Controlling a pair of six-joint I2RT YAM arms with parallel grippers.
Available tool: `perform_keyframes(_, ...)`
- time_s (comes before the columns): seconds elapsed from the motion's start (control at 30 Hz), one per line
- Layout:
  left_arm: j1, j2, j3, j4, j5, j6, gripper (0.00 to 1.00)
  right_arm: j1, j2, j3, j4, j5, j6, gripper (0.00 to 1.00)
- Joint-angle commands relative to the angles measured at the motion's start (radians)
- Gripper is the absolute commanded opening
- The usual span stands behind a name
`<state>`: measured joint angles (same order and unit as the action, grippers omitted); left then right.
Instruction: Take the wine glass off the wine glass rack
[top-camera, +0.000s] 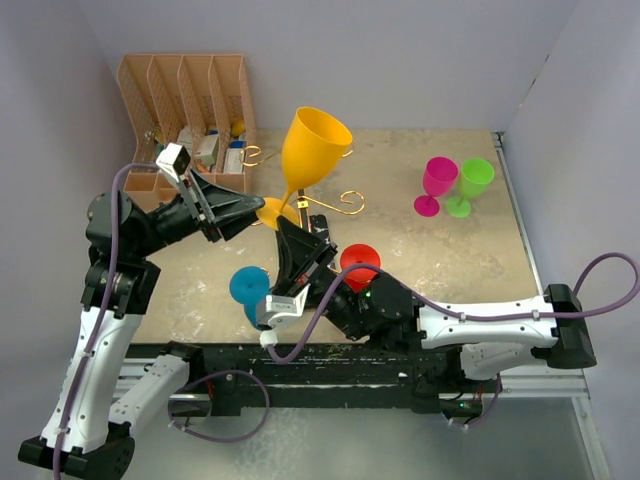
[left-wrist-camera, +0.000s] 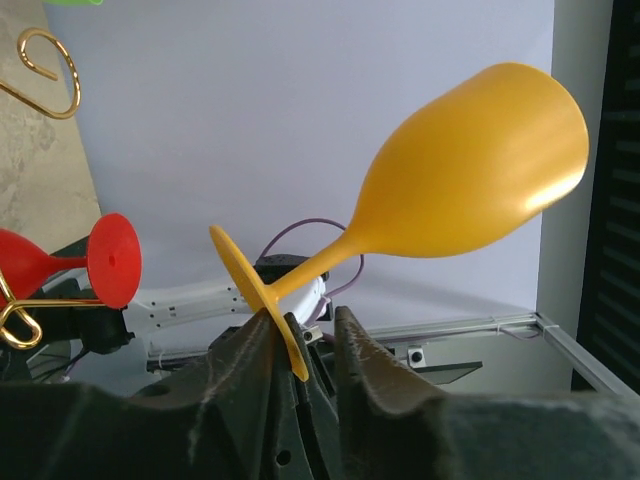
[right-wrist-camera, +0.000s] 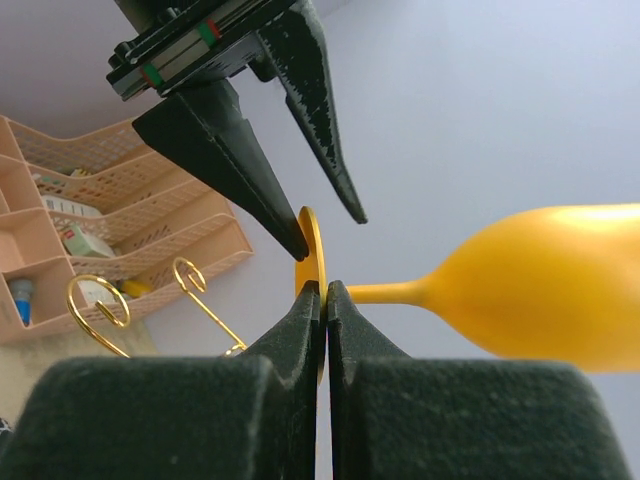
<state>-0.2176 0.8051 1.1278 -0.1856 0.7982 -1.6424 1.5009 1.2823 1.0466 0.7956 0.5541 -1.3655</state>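
Currently my right gripper (right-wrist-camera: 325, 292) is clamped tight on the edge of the yellow wine glass's (right-wrist-camera: 560, 285) flat foot. It pinches the thin disc edge-on, so the stem sticks out sideways and the bowl hangs free in the air. My left gripper (left-wrist-camera: 300, 322) stands astride the same foot from the other side, fingers parted with the disc between them. One finger looks to be touching the disc and the other stands just apart, so I judge it has no grip yet. Two holds on one thin foot make sense to me: a single pinch at the edge lets a top-heavy glass swing, and a second would steady it.

The glass is aloft and tilted above the rack (top-camera: 348, 203), and as far as I can judge it is clear of the gold hooks.

Only the overhead view shows the pink glass (top-camera: 438, 180) and green glass (top-camera: 475, 182) standing together at the far right and the blue glass (top-camera: 245, 285) near my arms; the right wrist view also shows the peach organiser (top-camera: 190, 90) in the far left corner. Both wrist views show the gap at my left fingers. The left wrist view adds a red glass (left-wrist-camera: 112, 260) hanging upside down at the gold wire.
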Motion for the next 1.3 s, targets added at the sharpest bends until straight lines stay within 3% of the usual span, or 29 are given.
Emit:
perform_keyframes(0.0,-0.001,0.007,-0.016,0.09,0.009,-0.078,0.29,0.02,-0.021,-0.025,0.124,-0.038,-0.09,0.0)
perform_keyframes(0.17,-0.002,0.016,-0.033,0.132,0.014,-0.061,0.09,0.03,-0.036,-0.067,0.122,-0.054,-0.12,0.0)
perform_keyframes(0.4,-0.002,0.012,-0.056,0.167,0.018,-0.03,0.0,0.032,-0.066,-0.076,0.103,-0.044,-0.117,0.02)
perform_keyframes(0.63,-0.001,-0.023,-0.103,0.277,-0.059,-0.007,0.0,0.042,-0.118,-0.103,0.135,0.113,-0.034,0.42)
perform_keyframes(0.7,-0.002,-0.028,-0.135,0.358,-0.08,-0.031,0.0,0.046,-0.154,-0.11,0.089,0.159,0.018,0.48)
perform_keyframes(0.93,-0.002,-0.034,-0.174,0.44,-0.145,0.009,0.0,0.048,-0.284,-0.093,-0.192,0.338,0.273,0.53)
perform_keyframes(1.1,-0.002,-0.043,-0.202,0.452,-0.162,0.063,0.0,0.007,-0.305,0.047,-0.411,0.448,0.482,0.53)
perform_keyframes(1.2,-0.002,-0.06,-0.218,0.424,-0.177,0.093,0.0,-0.151,-0.251,0.2,-0.688,0.418,0.708,0.5)
perform_keyframes(1.27,-0.002,-0.075,-0.228,0.399,-0.19,0.11,0.0,-0.368,-0.191,0.379,-0.929,0.32,0.949,0.45)
